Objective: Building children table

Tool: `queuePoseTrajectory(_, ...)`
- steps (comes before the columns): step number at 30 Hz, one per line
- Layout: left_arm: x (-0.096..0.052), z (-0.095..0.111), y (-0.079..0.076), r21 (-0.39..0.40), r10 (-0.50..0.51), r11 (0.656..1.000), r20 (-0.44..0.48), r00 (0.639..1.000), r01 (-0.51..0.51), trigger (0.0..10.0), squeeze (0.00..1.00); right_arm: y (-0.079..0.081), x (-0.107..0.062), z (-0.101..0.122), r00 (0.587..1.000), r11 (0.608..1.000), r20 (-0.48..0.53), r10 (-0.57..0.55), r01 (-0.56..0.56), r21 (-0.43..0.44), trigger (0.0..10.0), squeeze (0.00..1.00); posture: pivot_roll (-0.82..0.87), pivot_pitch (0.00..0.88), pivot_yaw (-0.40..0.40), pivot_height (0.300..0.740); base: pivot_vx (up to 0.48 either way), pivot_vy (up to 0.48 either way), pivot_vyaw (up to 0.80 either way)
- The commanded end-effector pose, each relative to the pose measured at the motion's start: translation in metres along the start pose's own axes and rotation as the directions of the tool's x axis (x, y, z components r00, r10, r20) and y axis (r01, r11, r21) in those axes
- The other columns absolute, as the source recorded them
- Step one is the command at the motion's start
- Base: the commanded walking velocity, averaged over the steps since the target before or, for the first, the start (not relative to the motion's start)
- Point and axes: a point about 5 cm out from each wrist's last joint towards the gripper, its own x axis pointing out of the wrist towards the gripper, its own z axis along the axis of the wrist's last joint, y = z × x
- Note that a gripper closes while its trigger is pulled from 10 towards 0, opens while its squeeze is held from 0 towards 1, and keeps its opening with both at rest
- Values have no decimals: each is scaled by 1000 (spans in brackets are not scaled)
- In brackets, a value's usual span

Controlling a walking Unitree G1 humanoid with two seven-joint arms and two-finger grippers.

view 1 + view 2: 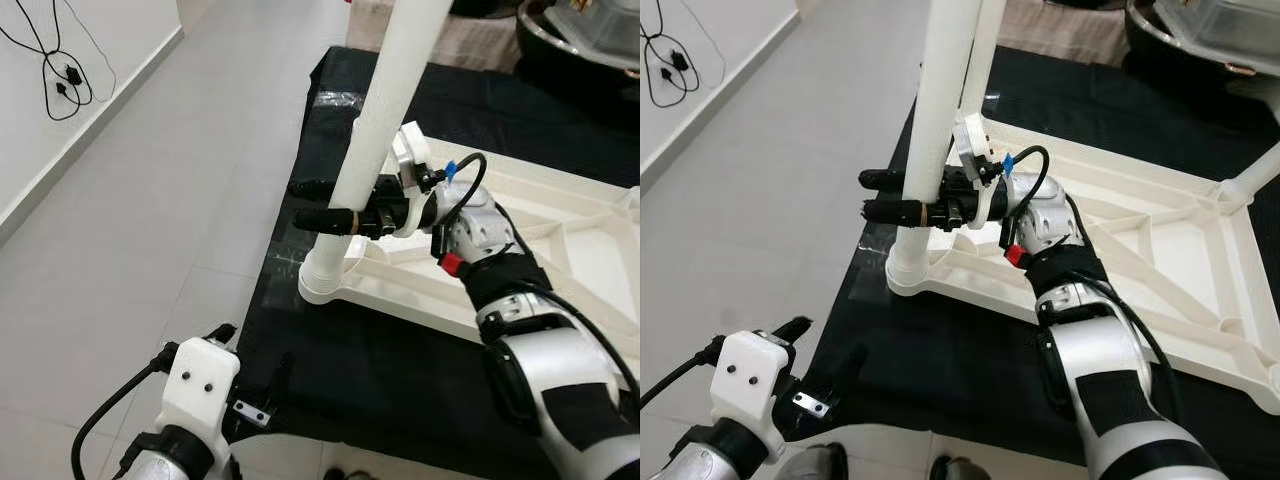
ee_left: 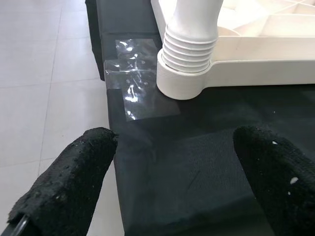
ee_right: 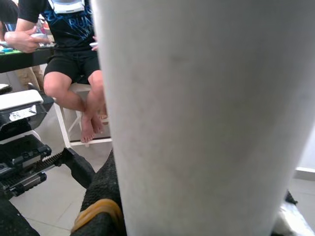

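A white plastic table top (image 1: 1160, 250) lies upside down on a black mat (image 1: 380, 360). A long white table leg (image 1: 385, 100) stands tilted in the ribbed corner socket (image 1: 325, 280) nearest the mat's left edge. My right gripper (image 1: 305, 203) is shut on this leg a little above the socket, one black finger on each side. In the right wrist view the leg (image 3: 206, 113) is pressed close, with a finger (image 3: 98, 196) beside it. My left gripper (image 1: 250, 355) hangs low over the mat's near left edge, open and holding nothing, facing the socket (image 2: 187, 64).
Clear tape (image 2: 133, 83) holds the mat's edge near the socket. Grey tiled floor stretches to the left, with a black cable (image 1: 60, 70) by the wall. Dark objects (image 1: 580, 40) sit beyond the mat. A person (image 3: 69, 49) sits on a white stool nearby.
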Motion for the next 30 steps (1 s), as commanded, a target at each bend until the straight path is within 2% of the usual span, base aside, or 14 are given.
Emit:
queuePoseTrajectory(1,-2,-1,-3,-9,-20,1000,-16,1000,20,10000,0,9,9,-23,997,993,-31,65,-61,101,10000,0,230,250,-118,740,0,0,0)
queuePoseTrajectory(10,-2,-1,-2,-9,-17,1000,-16,1000,17,10000,0,11,21,-31,992,990,-68,105,-98,101,10000,0,231,250,-123,740,0,0,0)
queuePoseTrajectory(16,0,-1,-2,-9,-14,1000,-11,1000,14,10000,0,11,41,-40,990,990,-93,105,-96,101,10000,0,220,247,-129,740,0,0,0)
queuePoseTrajectory(19,0,0,-2,-10,-12,1000,-9,1000,11,10000,0,12,46,-42,989,990,-102,102,-91,112,10000,0,218,247,-129,740,0,0,0)
queuePoseTrajectory(20,0,0,-2,-10,-10,1000,-8,1000,10,10000,0,13,50,-46,989,990,-123,86,-71,125,10000,0,218,247,-129,740,0,0,0)
queuePoseTrajectory(22,1,0,-2,-10,-10,1000,-6,1000,10,10000,0,8,54,-54,983,992,-181,-23,45,116,10000,0,212,245,-132,740,0,0,0)
queuePoseTrajectory(25,1,0,-2,-10,-10,1000,-6,1000,10,10000,0,8,54,-54,983,992,-181,-23,45,116,10000,0,212,245,-132,740,0,0,0)
queuePoseTrajectory(26,1,0,-2,-10,-9,1000,-5,1000,9,10000,0,6,54,-57,980,986,-189,-69,96,138,10000,0,212,245,-132,740,0,0,0)
queuePoseTrajectory(27,1,0,-2,-10,-9,1000,-5,1000,9,10000,0,6,54,-57,980,986,-189,-69,96,138,10000,0,212,245,-132,740,0,0,0)
queuePoseTrajectory(29,2,0,0,-6,-4,1000,-2,1000,4,10000,0,3,49,-67,947,958,-251,-200,242,150,10000,0,200,241,-132,740,0,0,0)
queuePoseTrajectory(30,2,0,0,-6,-4,1000,-2,1000,4,10000,0,3,49,-67,947,958,-251,-200,242,150,10000,0,200,241,-132,740,0,0,0)
